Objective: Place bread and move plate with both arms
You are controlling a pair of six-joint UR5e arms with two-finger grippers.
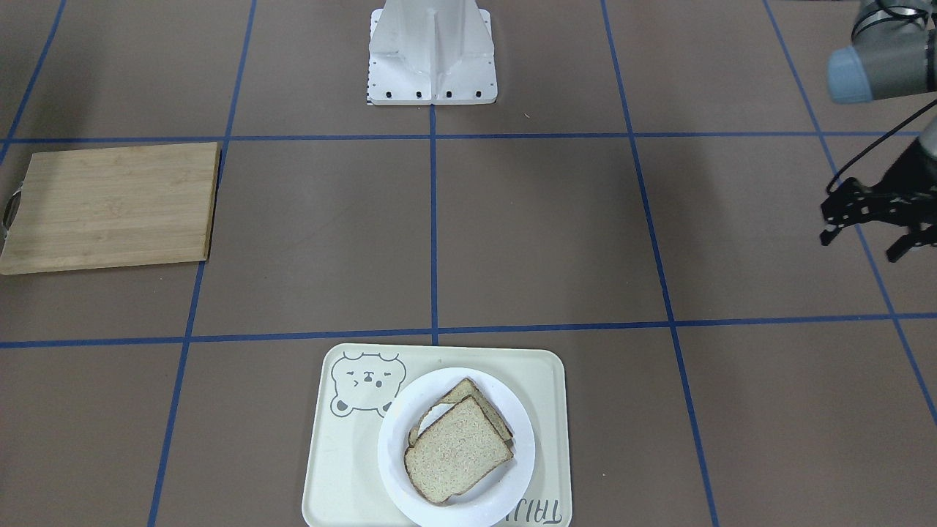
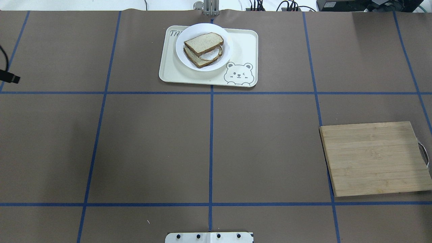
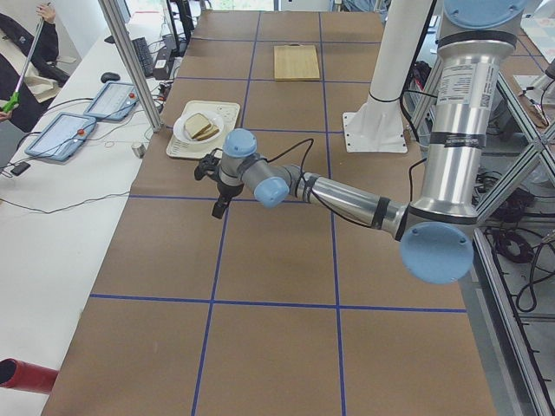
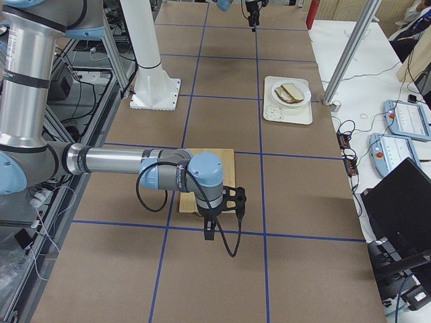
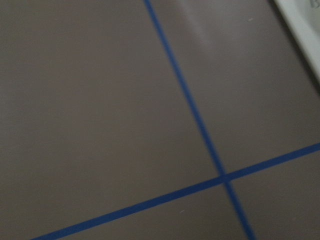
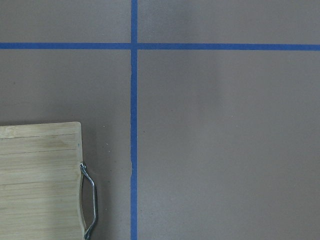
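Well apart from the bread point(image 1: 457, 450) on the plate point(image 1: 523, 457), left gripper point(image 1: 864, 245) empty, splayed.

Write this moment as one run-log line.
bread atop another bread slice, on plate; plate on tray; left gripper open, empty, away from tray; right gripper near cutting board, state unclear

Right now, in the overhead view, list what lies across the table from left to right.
Black left gripper, only its tip showing at the frame edge → cream rectangular tray with a bear drawing, carrying the round white plate of bread → bamboo cutting board with a metal handle.
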